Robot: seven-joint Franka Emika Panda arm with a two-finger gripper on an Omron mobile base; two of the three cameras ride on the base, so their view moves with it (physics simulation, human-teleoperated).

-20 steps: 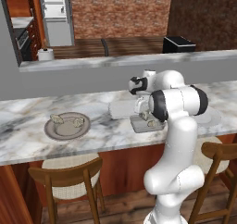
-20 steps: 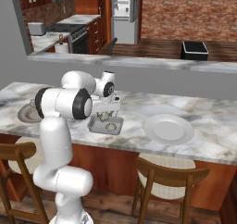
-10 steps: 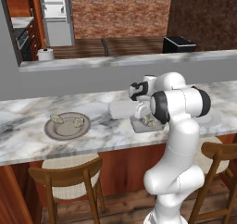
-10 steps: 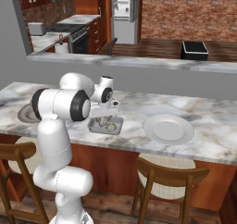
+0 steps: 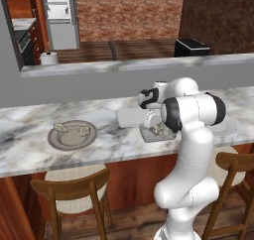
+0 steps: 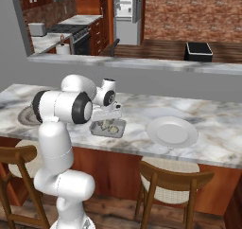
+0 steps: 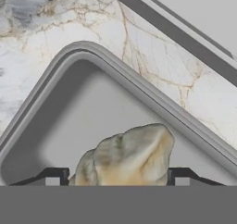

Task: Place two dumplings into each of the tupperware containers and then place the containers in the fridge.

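Left base view: marble counter [image 5: 30, 130] across the middle, fridge [image 5: 58, 13] far behind it, top left. White arm bent over the counter, gripper [image 5: 150, 120] low above the nearer container [image 5: 147, 134]. Second container [image 5: 130, 116] close to the nearer one on its far side. Grey-brown plate [image 5: 72, 137] well left of the containers, two dumplings [image 5: 83, 131] on it. Hand view: jaws either side of one dumpling [image 7: 132, 154] lying in the tray, fingertips [image 7: 52, 176] against it, dumpling gripped.
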